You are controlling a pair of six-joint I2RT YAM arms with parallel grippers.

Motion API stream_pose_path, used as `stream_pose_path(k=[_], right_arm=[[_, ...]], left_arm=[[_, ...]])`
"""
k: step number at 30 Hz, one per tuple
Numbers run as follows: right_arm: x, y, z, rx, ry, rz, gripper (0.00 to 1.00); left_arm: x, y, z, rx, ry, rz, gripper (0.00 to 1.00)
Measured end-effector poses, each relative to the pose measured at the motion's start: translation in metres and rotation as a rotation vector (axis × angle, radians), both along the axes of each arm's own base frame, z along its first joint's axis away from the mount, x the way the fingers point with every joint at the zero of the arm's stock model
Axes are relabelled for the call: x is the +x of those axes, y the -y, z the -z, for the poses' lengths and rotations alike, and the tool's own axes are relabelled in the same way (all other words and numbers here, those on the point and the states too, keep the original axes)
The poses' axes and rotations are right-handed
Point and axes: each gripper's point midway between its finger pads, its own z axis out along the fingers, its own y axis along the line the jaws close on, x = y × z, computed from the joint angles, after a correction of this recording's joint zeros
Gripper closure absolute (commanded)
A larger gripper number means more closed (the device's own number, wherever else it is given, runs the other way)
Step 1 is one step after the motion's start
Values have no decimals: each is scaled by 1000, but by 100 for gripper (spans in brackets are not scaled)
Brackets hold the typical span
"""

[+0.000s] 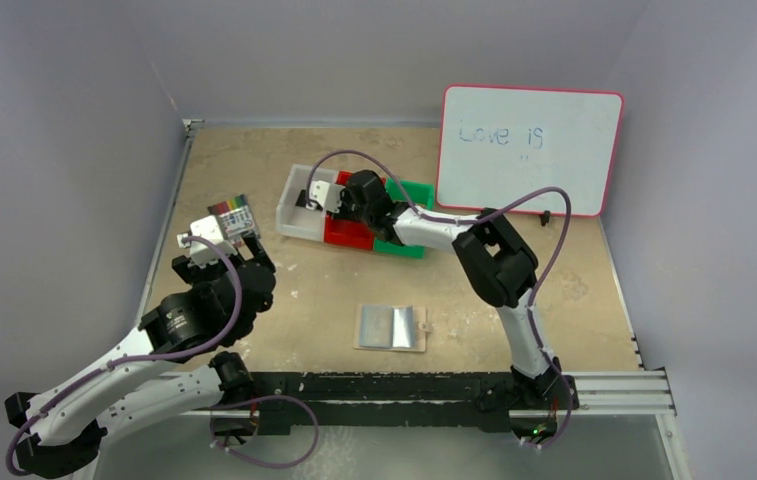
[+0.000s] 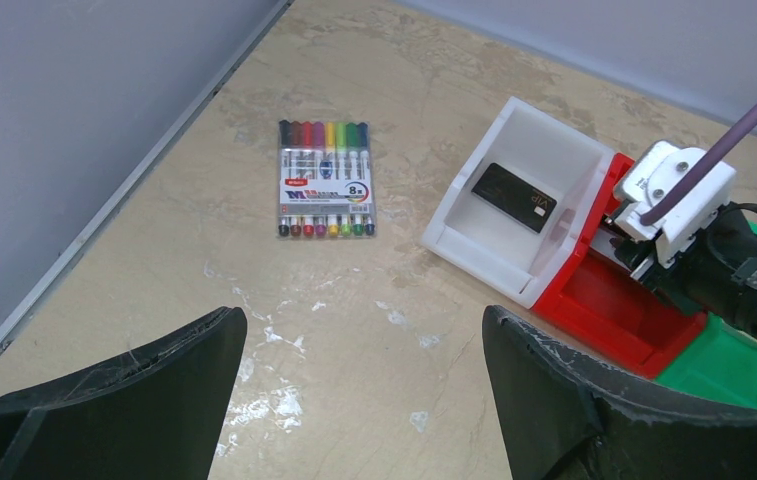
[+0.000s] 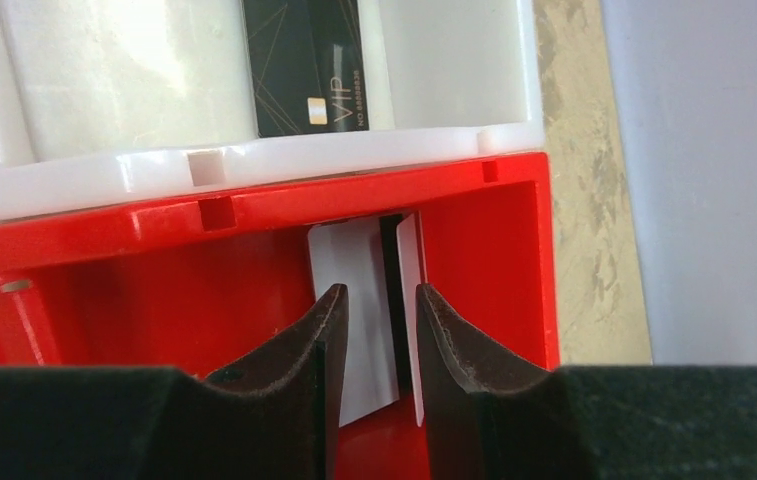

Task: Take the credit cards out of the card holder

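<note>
The tabletop (image 1: 354, 280) carries one whiteboard (image 1: 529, 150), three bins in a row (white bin (image 2: 494, 245), red bin (image 1: 346, 236), green bin (image 1: 416, 190)), one card holder (image 1: 391, 327) lying open well apart from them, and one marker pack (image 2: 325, 180). The left claw (image 2: 362, 330) gapes wide, empty. The right claw (image 3: 381, 295), narrowly parted, grips nothing above the pale card (image 3: 354, 270) in the red bin. One black card (image 2: 515, 198) lies in the white bin.

grey walls (image 1: 354, 50), beige tabletop (image 1: 244, 165), whiteboard (image 1: 529, 160)

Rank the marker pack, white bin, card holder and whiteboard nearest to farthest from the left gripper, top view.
From the left gripper:
1. marker pack, just ahead, left side.
2. white bin, back centre.
3. card holder, open, near centre.
4. whiteboard, back right.
</note>
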Motion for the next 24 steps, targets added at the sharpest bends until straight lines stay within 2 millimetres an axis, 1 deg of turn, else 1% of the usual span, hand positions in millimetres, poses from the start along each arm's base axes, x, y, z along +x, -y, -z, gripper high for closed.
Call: stream_pose_path(k=[3,7,10,11,14,18,24], right_arm=[[5,1,12,-17,-9,12,68],[11,6,24,-38,-18,28,75],[13,9,27,-48,-17,34,85],[14,10,27,-53,-12,38,90],[16,10,25,-59,3,40,98],[18,11,23,-63,17,41,100],[23,12,16,-65,56,56,100]], left_arm=[[0,0,0,0,0,0,12],[0,0,0,0,0,0,12],[0,0,0,0,0,0,12],[0,0,0,0,0,0,12],[0,0,0,0,0,0,12],[0,0,0,0,0,0,12],[0,0,0,0,0,0,12]])
